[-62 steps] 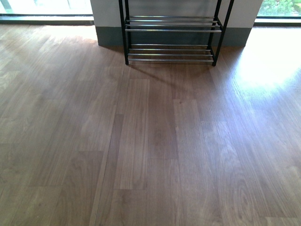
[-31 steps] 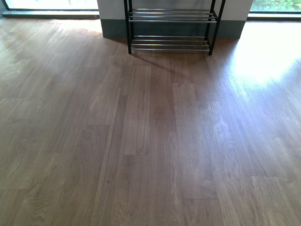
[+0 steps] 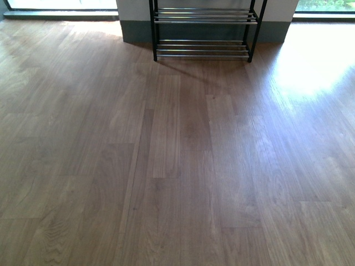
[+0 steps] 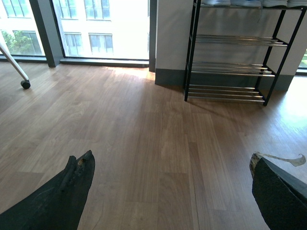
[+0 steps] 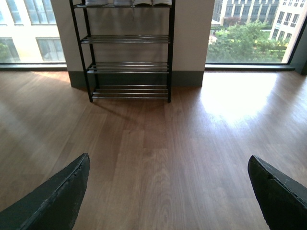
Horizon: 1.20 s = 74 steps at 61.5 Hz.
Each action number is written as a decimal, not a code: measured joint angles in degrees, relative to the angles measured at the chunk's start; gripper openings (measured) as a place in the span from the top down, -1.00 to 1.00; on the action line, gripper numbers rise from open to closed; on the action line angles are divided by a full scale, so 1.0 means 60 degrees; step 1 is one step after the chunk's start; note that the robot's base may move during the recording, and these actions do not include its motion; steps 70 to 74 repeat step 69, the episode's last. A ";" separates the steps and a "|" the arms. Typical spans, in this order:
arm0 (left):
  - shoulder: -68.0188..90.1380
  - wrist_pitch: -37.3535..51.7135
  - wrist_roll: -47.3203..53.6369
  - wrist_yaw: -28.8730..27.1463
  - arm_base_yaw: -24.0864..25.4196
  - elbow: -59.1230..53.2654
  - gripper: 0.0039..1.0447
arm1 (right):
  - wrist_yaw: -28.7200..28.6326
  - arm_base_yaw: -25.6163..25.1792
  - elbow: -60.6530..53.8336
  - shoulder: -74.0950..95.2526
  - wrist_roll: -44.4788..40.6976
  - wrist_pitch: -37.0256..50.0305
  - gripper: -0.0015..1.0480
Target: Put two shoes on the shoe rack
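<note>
Shoes up on the top tier, arms free and well back from the rack

The black-framed shoe rack with chrome-bar shelves [image 5: 128, 52] stands against the wall across bare wooden floor [image 3: 177, 166]; pale shoe soles [image 5: 125, 2] show on its top shelf, so the placing looks done, with at most a retreat left. Left gripper [image 4: 170, 191] and right gripper [image 5: 168, 191] both have fingers spread wide, holding and touching nothing

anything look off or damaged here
One thing: on the left hand, the fingertip pad is frayed, with a pale strip peeling away from its tip. The shoe rack stands straight against the wall, and the wood floor shows no spill.
</note>
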 joint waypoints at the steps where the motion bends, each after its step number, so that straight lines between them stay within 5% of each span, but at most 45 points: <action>1: 0.0000 0.0000 0.0000 0.0004 0.0000 0.0004 -0.83 | -0.0004 0.0000 0.0000 0.0000 0.0000 0.0000 -0.82; 74: 0.0000 0.0000 0.0000 0.0011 0.0000 0.0000 -0.83 | -0.0004 0.0000 0.0000 0.0004 0.0000 0.0000 -0.82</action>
